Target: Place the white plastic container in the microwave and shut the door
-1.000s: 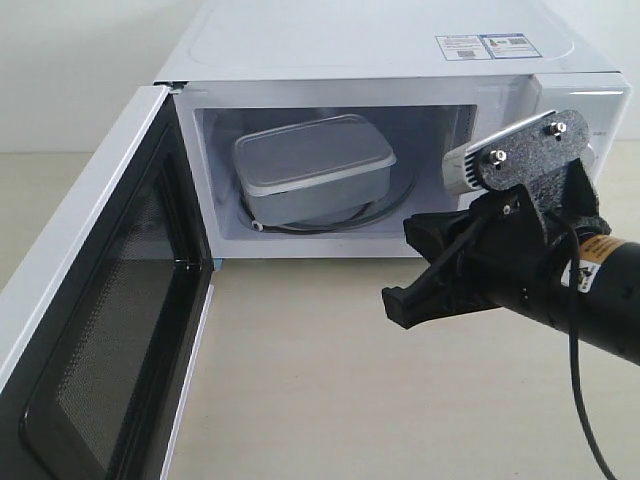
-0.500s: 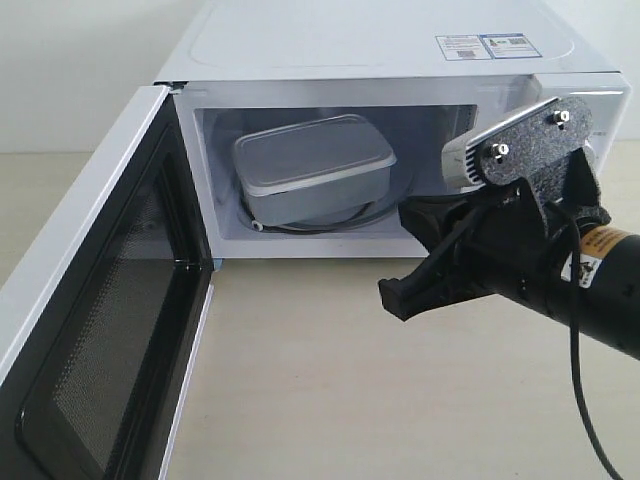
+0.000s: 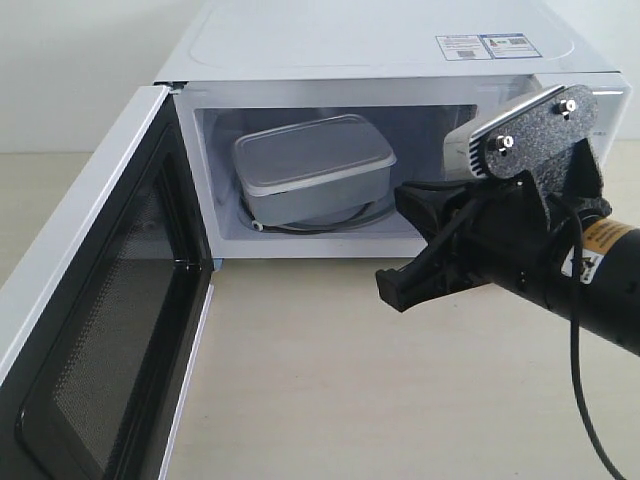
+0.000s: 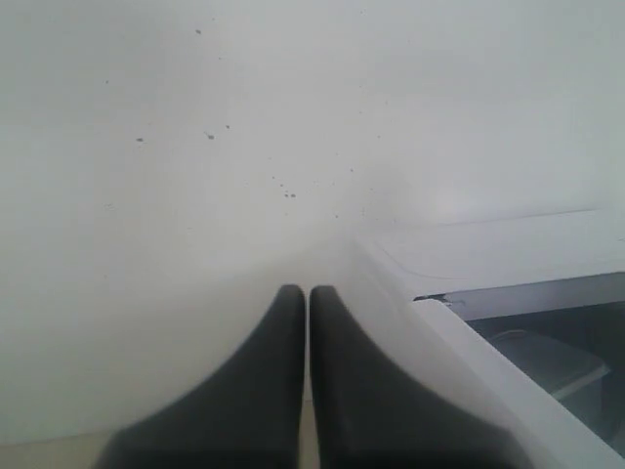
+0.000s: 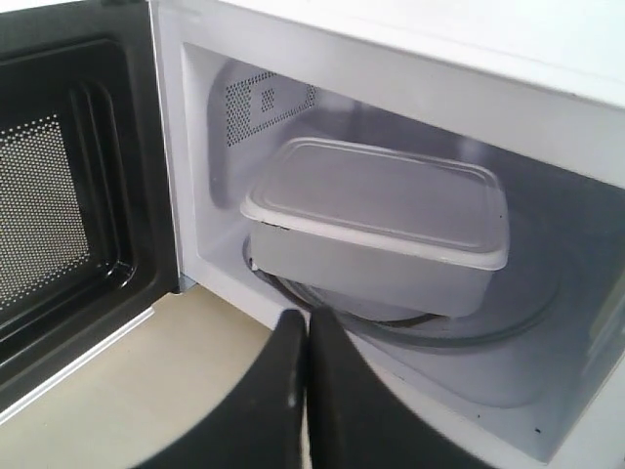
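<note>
Inside the microwave [image 3: 350, 40], rounded plastic container [image 3: 312, 158].

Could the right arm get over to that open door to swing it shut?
Probably yes: only bare table lies between the right pincer and the door, which stands wide open.

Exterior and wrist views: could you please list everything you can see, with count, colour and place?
microwave: one, white, at the back.
door: one, white with black inner face, open at left.
white plastic container: one, translucent white, inside the microwave on the glass turntable.
stickers: two, white and blue, on the microwave's top.
table: one, beige, underneath.
left gripper: one, black, shut, beside the microwave.
right gripper: one, black, shut, before the opening.
</note>
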### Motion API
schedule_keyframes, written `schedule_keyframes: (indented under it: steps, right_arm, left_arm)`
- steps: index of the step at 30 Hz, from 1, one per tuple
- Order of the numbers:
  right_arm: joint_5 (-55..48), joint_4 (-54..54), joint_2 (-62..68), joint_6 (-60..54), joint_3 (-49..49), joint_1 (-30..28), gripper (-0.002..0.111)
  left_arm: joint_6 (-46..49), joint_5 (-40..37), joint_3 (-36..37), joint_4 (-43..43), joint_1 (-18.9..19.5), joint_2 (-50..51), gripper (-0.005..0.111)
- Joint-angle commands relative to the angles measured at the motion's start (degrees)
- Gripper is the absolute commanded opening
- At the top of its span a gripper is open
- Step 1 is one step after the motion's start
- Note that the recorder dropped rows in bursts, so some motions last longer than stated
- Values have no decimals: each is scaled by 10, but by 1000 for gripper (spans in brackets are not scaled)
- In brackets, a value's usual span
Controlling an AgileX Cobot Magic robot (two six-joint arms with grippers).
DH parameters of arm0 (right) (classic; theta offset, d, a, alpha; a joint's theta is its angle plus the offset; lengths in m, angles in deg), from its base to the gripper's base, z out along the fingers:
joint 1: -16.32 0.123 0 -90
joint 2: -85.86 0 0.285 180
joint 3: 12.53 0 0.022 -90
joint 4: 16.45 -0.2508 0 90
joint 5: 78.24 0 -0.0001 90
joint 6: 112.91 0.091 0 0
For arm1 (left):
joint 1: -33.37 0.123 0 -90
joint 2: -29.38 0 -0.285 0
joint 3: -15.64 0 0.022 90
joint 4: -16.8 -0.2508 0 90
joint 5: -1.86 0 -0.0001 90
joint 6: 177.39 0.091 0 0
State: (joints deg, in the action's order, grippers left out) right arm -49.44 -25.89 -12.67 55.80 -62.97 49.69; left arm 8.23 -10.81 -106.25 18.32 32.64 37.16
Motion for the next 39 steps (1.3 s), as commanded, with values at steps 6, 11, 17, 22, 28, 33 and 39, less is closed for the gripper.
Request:
schedule_keyframes:
  steps: [6,11,17,22,28,33,39]
  right_arm:
    - [6,3,-4,2,-1,-2,0]
    - [6,3,-4,5,-1,-2,0]
    - [6,3,-4,5,-1,-2,0]
    - [14,3,-4,5,-1,-2,0]
    - [28,3,-4,2,-1,-2,0]
    - [40,3,-4,2,-1,-2,0]
    - [44,3,-4,2,-1,-2,0]
  left_arm:
    - [4,43,-3,2,2,0,4]
    - [4,43,-3,2,2,0,4]
    - [4,0,1,-2,2,0,4]
    - [6,11,57,-30,2,0,4]
    - [-24,120,126,-22,2,0,4]
    - [-63,116,176,-22,2,0,4]
    - [-76,86,191,-24,2,0,4]
